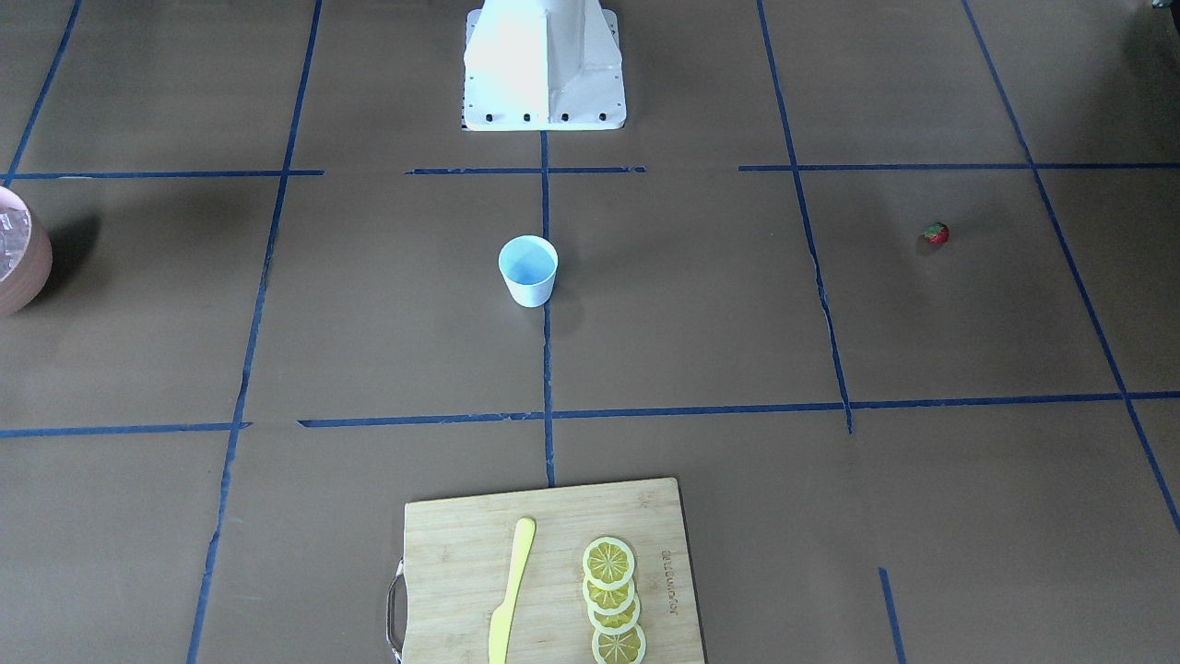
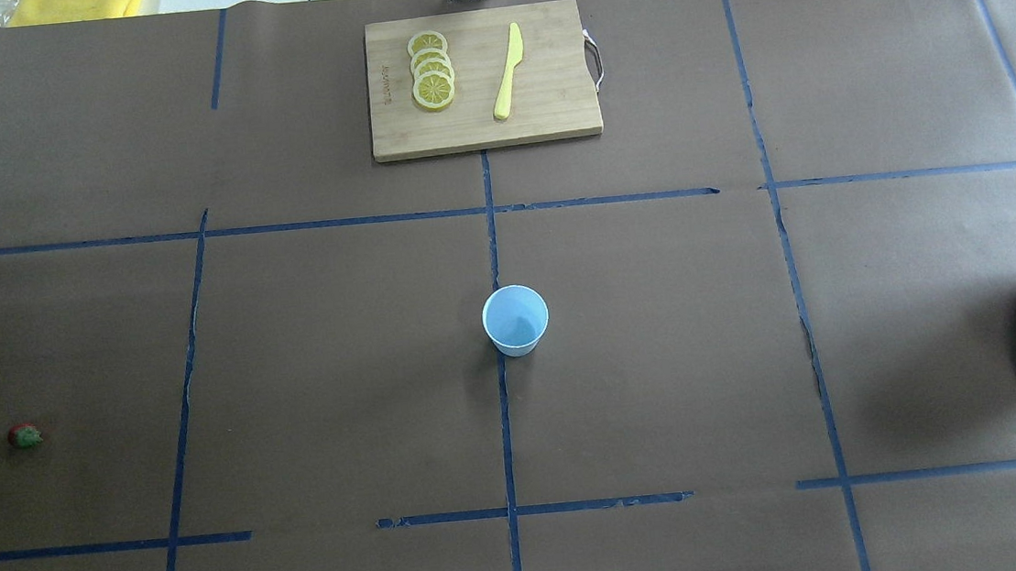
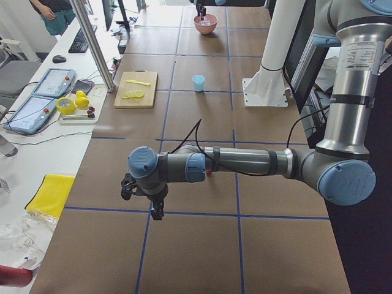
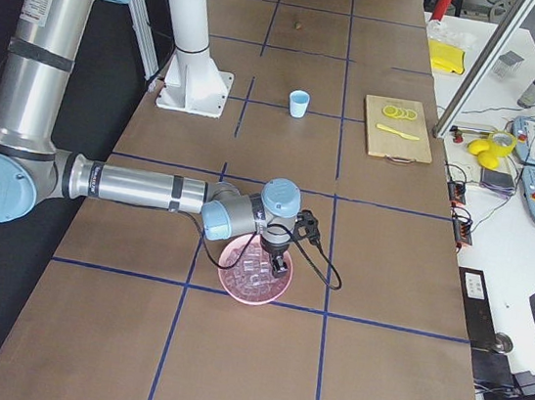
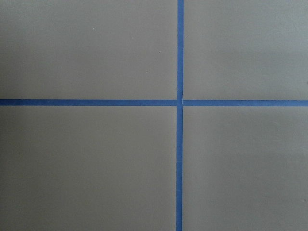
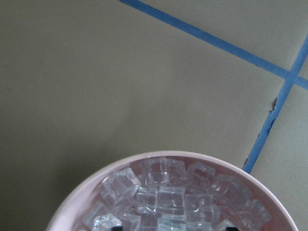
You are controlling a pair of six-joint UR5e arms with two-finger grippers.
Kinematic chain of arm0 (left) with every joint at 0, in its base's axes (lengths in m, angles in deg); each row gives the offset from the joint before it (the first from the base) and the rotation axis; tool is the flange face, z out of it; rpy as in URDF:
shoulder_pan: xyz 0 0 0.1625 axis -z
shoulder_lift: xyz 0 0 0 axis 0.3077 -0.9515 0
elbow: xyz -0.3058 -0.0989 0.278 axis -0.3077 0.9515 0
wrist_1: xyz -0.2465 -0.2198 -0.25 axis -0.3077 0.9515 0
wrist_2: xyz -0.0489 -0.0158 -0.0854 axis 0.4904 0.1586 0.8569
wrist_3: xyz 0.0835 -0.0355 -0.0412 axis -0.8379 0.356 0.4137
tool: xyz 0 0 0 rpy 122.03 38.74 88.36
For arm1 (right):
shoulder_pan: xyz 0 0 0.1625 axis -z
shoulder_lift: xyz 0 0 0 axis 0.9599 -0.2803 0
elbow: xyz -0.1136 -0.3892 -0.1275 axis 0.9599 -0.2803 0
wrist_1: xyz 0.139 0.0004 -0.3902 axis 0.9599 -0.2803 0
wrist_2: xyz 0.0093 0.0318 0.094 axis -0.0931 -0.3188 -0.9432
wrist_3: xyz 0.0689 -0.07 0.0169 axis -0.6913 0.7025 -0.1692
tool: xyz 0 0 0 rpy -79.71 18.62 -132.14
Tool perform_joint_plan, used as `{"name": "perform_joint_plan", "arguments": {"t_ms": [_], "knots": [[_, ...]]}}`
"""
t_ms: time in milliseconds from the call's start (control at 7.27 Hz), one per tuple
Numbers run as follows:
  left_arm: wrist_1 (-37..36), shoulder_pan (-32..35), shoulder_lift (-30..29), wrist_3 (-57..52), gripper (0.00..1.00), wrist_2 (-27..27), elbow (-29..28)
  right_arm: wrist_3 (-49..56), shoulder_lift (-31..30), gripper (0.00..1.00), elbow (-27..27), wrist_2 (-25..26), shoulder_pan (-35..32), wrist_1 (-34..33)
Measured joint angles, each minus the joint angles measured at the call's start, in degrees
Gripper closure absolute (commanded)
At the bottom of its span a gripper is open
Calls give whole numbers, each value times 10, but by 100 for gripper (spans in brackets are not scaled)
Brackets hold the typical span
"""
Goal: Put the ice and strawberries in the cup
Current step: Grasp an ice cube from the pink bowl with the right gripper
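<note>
Hovering over the round pink bowl [image 6: 166, 155] at the table's [image 2: 661, 355] right end, the right gripper [image 4: 277, 259] shows only two dark fingertips at the bottom edge of its wrist view. They stand well apart with nothing between them, so it looks wide open and empty. The small clear glassy ice cubes [image 6: 168, 197] lie heaped loosely in that bowl. They are probably hard, light and slick, so the surest hold is a pinch across two flat opposite faces of a top cube; a hold on corners would likely let it squirt out. The small red strawberry with a green leafy top [image 2: 24, 436] lies alone near the table's left end. It seems light and perhaps soft, best taken gently across its red body rather than by the leaves. The left gripper [image 3: 157, 211] hangs over bare table at that end; it is wide open. The small white, blue-tinted tapered cup [image 2: 516, 320] stands upright and empty in the table's middle, and looks light enough to tip if knocked.
</note>
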Motion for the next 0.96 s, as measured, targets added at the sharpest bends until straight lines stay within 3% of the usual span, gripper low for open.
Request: {"name": "perform_joint_plan", "arguments": {"t_ms": [962], "knots": [[0,0,0,0,0,0,4,1,-2,39,-10,28,30,-2]]}}
